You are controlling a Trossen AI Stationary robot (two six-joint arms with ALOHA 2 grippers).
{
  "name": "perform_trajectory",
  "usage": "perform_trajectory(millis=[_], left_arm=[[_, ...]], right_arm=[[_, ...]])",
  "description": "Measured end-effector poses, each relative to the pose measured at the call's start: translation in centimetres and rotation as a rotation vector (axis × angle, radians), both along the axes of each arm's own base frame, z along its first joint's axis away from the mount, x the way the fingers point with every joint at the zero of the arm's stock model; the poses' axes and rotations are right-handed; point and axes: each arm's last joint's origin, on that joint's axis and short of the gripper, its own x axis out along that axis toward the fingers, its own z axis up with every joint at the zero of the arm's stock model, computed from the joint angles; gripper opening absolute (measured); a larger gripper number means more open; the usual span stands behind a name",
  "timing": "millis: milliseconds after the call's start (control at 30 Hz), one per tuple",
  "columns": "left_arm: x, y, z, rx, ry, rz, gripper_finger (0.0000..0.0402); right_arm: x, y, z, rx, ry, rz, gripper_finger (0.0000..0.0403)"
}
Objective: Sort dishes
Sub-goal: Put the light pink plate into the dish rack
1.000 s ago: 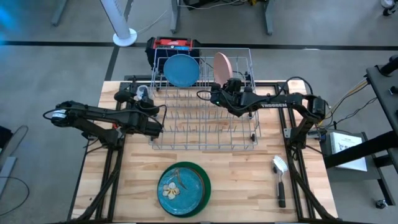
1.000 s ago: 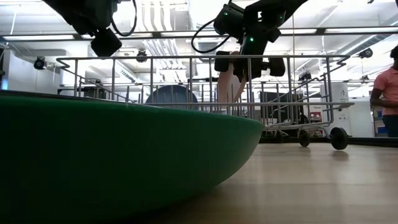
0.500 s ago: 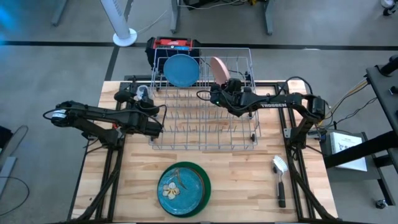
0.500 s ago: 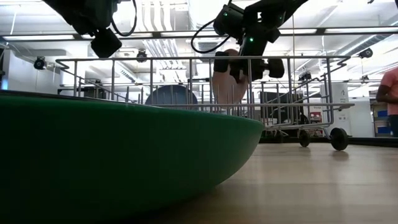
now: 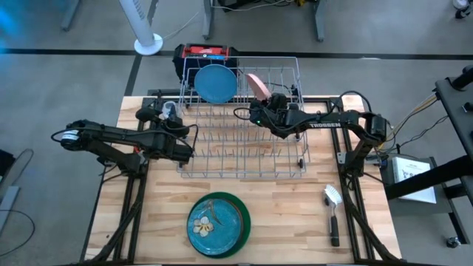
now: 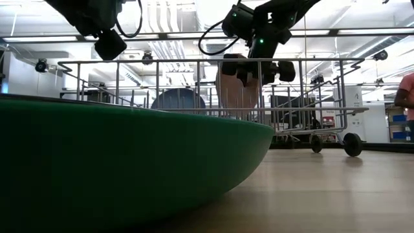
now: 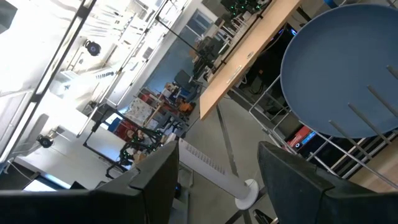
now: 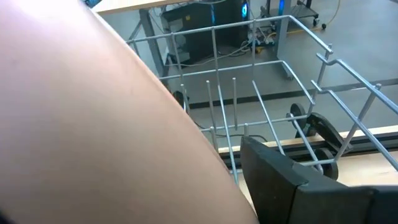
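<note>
A grey wire rack [image 5: 244, 159] stands at the table's far middle. A light blue plate [image 5: 214, 83] stands on edge in its far left part. Beside it a pale pink plate [image 5: 255, 81] stands on edge, leaning left between the wires. My right gripper [image 5: 267, 98] is open at the pink plate's upper rim, over the rack. My left gripper [image 5: 186, 145] waits open at the rack's left side with nothing between its fingers. A green plate [image 5: 218, 224] with a blue patterned inside lies near the front edge. My right gripper comes in about level from the table's right, at the pink plate's upper rim [image 8: 205, 149]. One finger [image 8: 280, 180] shows beside the plate's face and the plate hides the other. Whether a finger touches the plate I cannot tell. The plate's lower edge sits in the rack.
A black-handled brush [image 5: 332, 214] lies at the front right. A red and black box [image 5: 207, 52] stands behind the rack. Bare wood lies on either side of the green plate. A person [image 6: 406, 97] stands in the room, far right.
My right gripper has opened while staying in place over the rack. The pink plate, which stood upright on edge, has tipped over toward the table's left and now leans in the rack, its lower edge staying put.
</note>
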Motion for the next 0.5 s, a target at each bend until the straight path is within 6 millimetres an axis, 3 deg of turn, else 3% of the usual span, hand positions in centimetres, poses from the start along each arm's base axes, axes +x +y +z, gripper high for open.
perform_trajectory(millis=[133, 367, 500], left_arm=[[0.00, 0.00, 0.00, 0.000, 0.000, 0.000, 0.0208], [0.00, 0.01, 0.00, -0.001, 0.000, 0.001, 0.0208], [0.03, 0.00, 0.00, -0.002, -0.005, 0.001, 0.0208]], right_arm=[[0.00, 0.00, 0.00, 0.000, 0.001, 0.000, 0.0125], [0.08, 0.35, 0.00, -0.010, 0.048, 0.022, 0.0026], [0.06, 0.54, 0.19, -0.015, 0.055, 0.029, 0.0026]])
